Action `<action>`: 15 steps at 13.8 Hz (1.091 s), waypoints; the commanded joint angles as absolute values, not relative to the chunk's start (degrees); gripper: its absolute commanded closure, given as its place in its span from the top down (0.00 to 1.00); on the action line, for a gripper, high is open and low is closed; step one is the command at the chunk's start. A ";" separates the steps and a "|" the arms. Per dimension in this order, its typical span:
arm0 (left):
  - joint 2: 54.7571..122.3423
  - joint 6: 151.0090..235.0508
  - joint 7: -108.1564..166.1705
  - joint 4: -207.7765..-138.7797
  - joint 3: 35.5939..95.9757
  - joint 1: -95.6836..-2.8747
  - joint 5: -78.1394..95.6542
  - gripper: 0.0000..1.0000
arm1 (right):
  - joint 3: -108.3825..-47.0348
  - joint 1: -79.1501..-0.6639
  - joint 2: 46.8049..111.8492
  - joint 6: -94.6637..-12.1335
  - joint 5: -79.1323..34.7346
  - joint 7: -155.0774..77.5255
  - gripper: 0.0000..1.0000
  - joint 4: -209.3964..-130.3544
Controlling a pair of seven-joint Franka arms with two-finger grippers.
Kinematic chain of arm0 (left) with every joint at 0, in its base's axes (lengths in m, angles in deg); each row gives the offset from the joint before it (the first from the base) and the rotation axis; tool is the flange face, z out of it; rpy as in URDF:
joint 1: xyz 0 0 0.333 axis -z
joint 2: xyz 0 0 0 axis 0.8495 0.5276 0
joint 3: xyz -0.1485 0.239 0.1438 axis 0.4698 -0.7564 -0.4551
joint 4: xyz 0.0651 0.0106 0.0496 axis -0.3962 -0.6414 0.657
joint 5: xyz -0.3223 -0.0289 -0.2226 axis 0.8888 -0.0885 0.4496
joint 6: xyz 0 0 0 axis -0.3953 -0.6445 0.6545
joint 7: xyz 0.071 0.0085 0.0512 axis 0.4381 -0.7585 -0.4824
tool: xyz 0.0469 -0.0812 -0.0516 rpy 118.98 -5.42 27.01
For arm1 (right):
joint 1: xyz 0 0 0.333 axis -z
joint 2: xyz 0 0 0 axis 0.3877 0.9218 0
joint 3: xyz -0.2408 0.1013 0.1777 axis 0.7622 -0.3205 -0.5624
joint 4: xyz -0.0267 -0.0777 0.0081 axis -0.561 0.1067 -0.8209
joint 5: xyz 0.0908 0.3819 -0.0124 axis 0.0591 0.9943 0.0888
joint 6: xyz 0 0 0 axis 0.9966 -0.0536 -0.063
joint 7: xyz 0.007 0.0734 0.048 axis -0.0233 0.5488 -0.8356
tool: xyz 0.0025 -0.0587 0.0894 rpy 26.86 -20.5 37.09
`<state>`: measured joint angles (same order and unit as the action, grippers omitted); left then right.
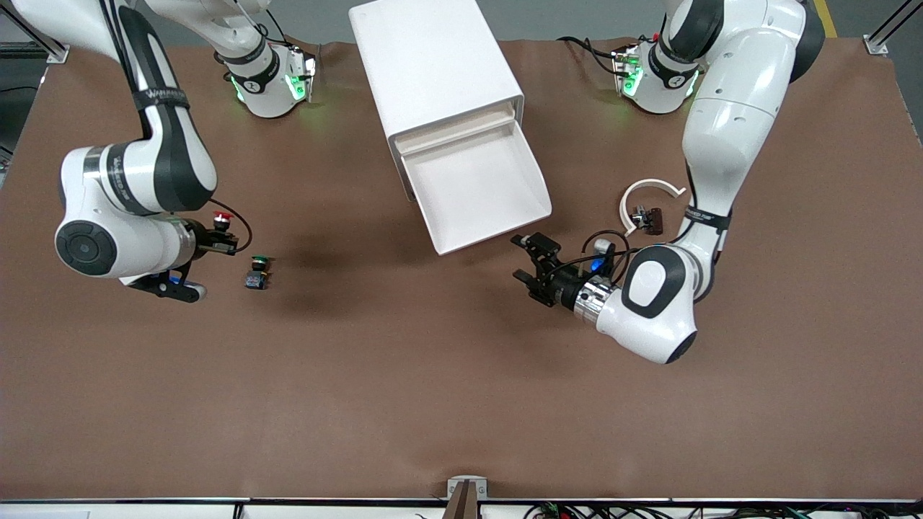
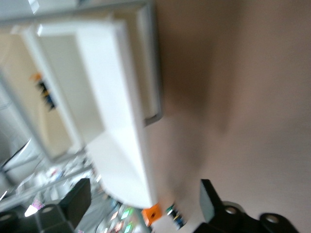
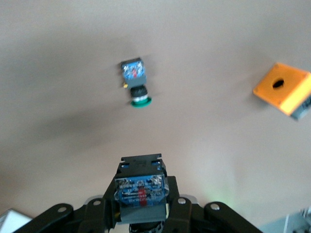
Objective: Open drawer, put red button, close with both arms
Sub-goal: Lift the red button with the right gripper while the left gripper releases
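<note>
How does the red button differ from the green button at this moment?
The red button has a red cap; the green button has a green cap. The red button is clamped in the shut right gripper above the table, while the green button lies free on the table, tipped on its side. Both are small push-button switches of the same shape with a dark, blue-marked body.

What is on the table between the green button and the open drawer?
Nothing: the front view shows only bare brown table between the green button and the open drawer.
</note>
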<state>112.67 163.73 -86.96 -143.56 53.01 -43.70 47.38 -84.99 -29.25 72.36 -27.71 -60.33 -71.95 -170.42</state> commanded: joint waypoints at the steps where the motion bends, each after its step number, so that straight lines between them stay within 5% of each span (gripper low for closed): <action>1: 108.91 163.58 -75.87 -143.61 50.02 -43.83 38.56 1.00 | -84.83 -35.70 72.91 -19.45 -57.74 -86.82 0.19 -163.25; 6: 105.83 166.55 -57.75 -143.53 39.57 -43.13 30.82 1.00 | -84.83 -48.53 73.00 -18.72 -45.00 -115.39 0.19 -157.00; 15: 102.57 177.81 -6.33 -144.84 40.69 -42.50 7.24 1.00 | -84.56 -62.44 78.71 -40.07 -38.65 -143.47 0.19 -155.40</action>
<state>105.01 176.22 -15.09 -142.84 40.20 -42.48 9.83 -85.40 -61.13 76.44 -38.25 -39.64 -140.57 -157.15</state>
